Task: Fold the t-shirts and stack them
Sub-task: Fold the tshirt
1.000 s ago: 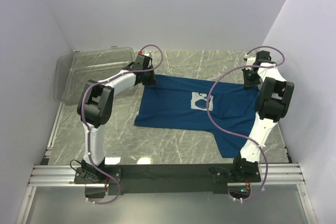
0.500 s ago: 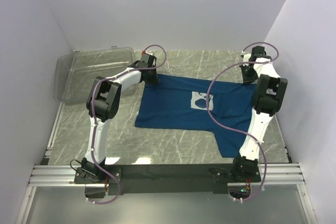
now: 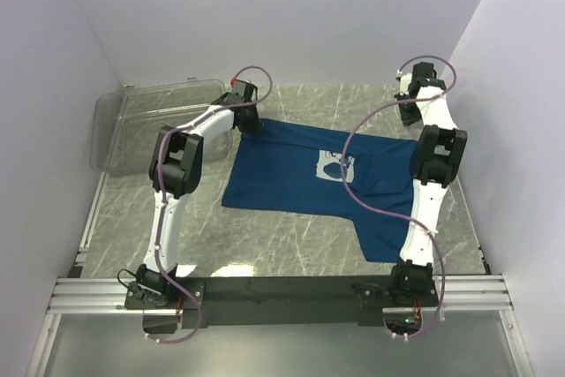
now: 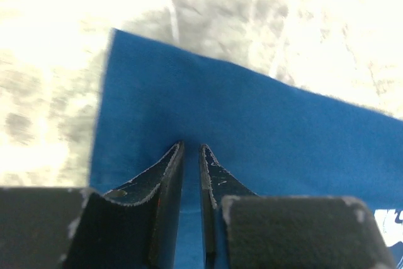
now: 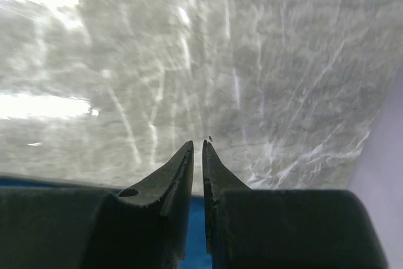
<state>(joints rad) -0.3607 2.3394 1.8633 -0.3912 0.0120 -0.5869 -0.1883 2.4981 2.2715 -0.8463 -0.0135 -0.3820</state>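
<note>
- The left gripper (image 4: 191, 149) is at the far left corner of the dark blue t-shirt (image 3: 291, 178).
- The right gripper (image 5: 196, 145) is empty, over the marble table (image 5: 189, 61).

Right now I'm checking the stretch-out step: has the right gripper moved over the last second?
Yes. The right gripper, empty, has moved toward the table's far edge.
</note>
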